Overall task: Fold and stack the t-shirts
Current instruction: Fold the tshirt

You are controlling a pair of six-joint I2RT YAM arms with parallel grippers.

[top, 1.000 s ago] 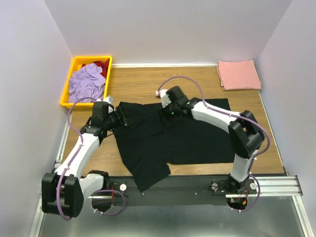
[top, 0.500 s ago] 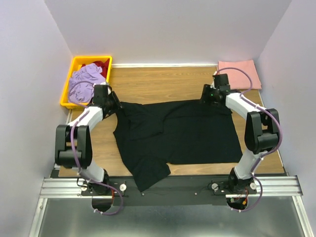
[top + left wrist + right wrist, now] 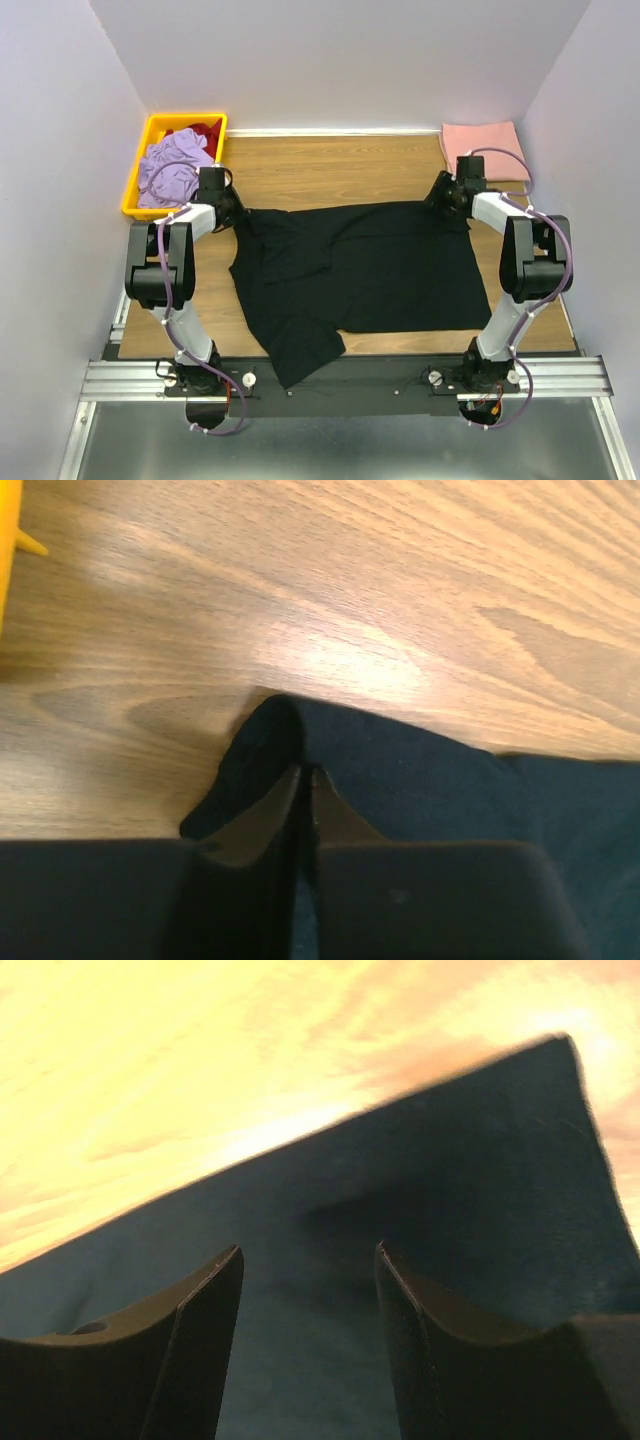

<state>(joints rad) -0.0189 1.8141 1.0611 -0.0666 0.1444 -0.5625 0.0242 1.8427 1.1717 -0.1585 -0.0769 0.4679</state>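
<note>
A black t-shirt (image 3: 380,270) lies spread on the wooden table (image 3: 320,170), with one sleeve hanging over the near edge. My left gripper (image 3: 236,214) is at its far left corner. In the left wrist view that gripper (image 3: 300,771) is shut on a raised fold of the black cloth (image 3: 450,780). My right gripper (image 3: 440,200) is at the far right corner. Seen from the right wrist, it (image 3: 308,1252) stands open just above the black cloth (image 3: 420,1160), gripping nothing. A folded salmon-pink t-shirt (image 3: 485,150) lies at the back right.
A yellow bin (image 3: 185,118) at the back left holds a lavender garment (image 3: 170,165) and a red one (image 3: 205,131); its corner (image 3: 8,540) shows in the left wrist view. White walls close in three sides. A metal rail (image 3: 350,380) runs along the near edge.
The right arm swung outward from near the shirt's middle to its far right corner, and the shirt's far edge now lies spread out. The left gripper has shut on the cloth.
</note>
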